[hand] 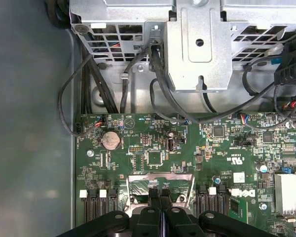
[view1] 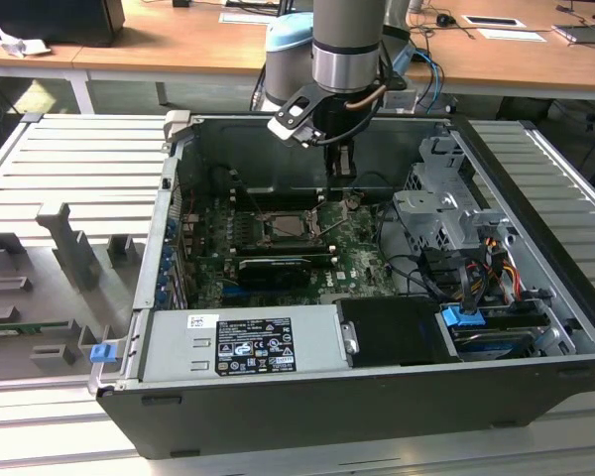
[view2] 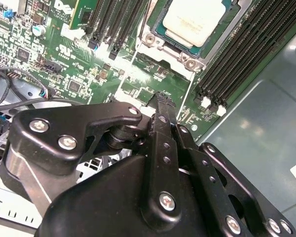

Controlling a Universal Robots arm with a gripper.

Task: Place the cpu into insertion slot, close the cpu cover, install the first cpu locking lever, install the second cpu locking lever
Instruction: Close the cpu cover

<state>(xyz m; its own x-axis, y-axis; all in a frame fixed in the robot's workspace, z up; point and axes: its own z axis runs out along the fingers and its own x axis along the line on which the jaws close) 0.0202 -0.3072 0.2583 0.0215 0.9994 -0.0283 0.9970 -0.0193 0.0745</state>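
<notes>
Gripper (view2: 163, 98) state?
> Fingers pressed together, nothing between them. In the exterior view it hangs tip-down from the arm (view1: 349, 45), inside the open computer case (view1: 278, 402).

And the cpu (view2: 193, 19)?
> Seated in the insertion slot (view2: 159, 25), pale face up in the second wrist view. Gripper tip is near the slot's edge, over the green motherboard (view2: 138, 74), apart from the cpu.

Cover?
> The cpu cover (view2: 166, 49) shows as a silver frame swung open off the cpu. It's not latched. Long black memory slots (view2: 237, 59) run on both sides of the slot.

Case location?
> On the grey slatted bench (view1: 69, 169).
</notes>
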